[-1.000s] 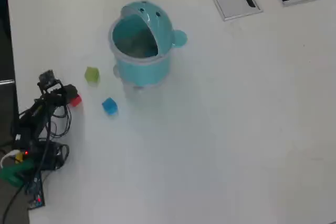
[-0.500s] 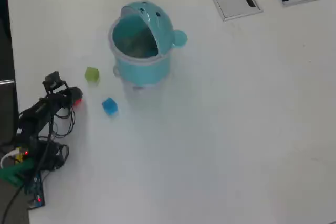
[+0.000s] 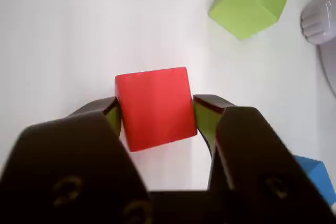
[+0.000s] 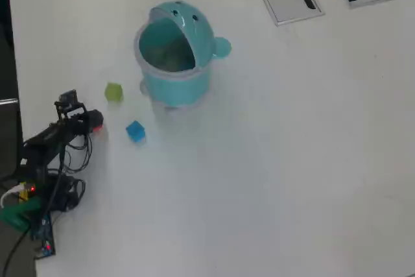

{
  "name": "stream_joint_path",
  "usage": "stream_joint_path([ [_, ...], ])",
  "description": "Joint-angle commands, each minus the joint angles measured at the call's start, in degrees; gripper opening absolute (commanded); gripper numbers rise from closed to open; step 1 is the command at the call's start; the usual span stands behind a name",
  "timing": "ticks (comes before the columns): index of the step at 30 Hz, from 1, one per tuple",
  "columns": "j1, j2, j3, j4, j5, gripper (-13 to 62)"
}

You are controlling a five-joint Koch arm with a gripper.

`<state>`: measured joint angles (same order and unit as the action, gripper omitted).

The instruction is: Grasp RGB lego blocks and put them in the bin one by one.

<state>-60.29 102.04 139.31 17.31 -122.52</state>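
the jaws of the gripper (image 3: 156, 113) were clamped on the red block (image 3: 155, 107), a cube with no long axis, sitting slightly turned. the green block (image 3: 252, 1) lay tilted beyond it on the white surface (image 3: 79, 24), the blue block (image 3: 315, 177) beside.

Matt red block (image 3: 155, 107), smooth white table (image 4: 292, 160), glossy teal plastic bin (image 4: 176, 79).

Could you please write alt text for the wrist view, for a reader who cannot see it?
A black gripper closes on a red block, one jaw at each side, over a white table. A yellowish-green block lies at upper right, a corner of a blue block shows at the lower right edge, and a pale part of the bin enters at the right.
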Motion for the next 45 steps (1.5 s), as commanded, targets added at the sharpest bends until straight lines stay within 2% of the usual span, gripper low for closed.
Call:
stream_joint_path([
  [1,0.3,3.6,-1.3,1.6,-0.5,11.6],
  [2,0.3,4.7,-1.8,3.2,-0.5,9.0],
  [10,-0.5,14.6,-6.0,9.3,0.7,8.9],
  [15,-2.1,23.4,-9.8,9.6,17.1,8.8],
  [17,-2.1,24.5,-13.7,9.5,19.2,8.8],
  [26,-1.1,20.6,-29.8,3.4,25.4,8.8],
  [31,-0.5,16.0,-34.7,-4.8,33.6,8.7],
  [33,4.3,11.2,-39.9,-11.4,40.9,8.8],
  [38,10.6,0.1,-47.4,-24.1,47.6,8.7],
  [45,14.2,-6.0,-54.0,-26.9,50.6,8.7],
])
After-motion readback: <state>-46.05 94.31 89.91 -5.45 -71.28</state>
